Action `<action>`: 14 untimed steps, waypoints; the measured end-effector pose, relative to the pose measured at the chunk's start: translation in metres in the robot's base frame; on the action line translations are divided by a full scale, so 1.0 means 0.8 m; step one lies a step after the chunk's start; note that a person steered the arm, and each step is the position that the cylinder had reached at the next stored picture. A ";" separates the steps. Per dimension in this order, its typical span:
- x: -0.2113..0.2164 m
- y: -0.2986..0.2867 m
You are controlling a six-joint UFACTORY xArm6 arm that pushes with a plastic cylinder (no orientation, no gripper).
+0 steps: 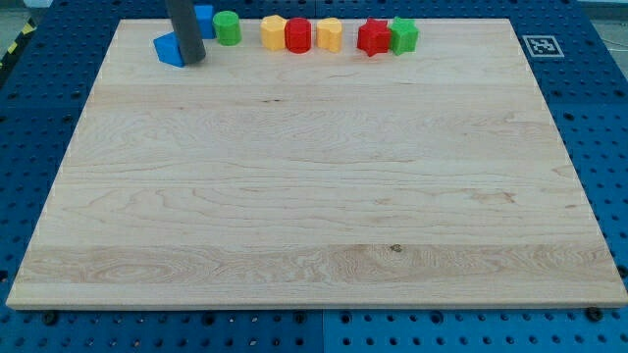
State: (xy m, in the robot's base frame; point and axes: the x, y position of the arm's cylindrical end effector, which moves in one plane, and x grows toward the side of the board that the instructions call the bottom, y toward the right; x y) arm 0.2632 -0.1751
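Observation:
My dark rod comes down from the view's top left, and my tip rests on the wooden board. It stands against the right side of a blue triangular block. A second blue block sits just behind the rod, partly hidden by it. To the right of that is a green cylinder. Further right along the top edge stand a yellow block, a red cylinder, another yellow block, a red star and a green block.
A square black-and-white marker is fixed at the board's top right corner. The board lies on a blue perforated table.

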 end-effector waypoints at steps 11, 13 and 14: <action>-0.022 -0.051; -0.024 -0.127; -0.071 -0.139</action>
State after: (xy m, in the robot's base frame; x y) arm 0.2063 -0.2867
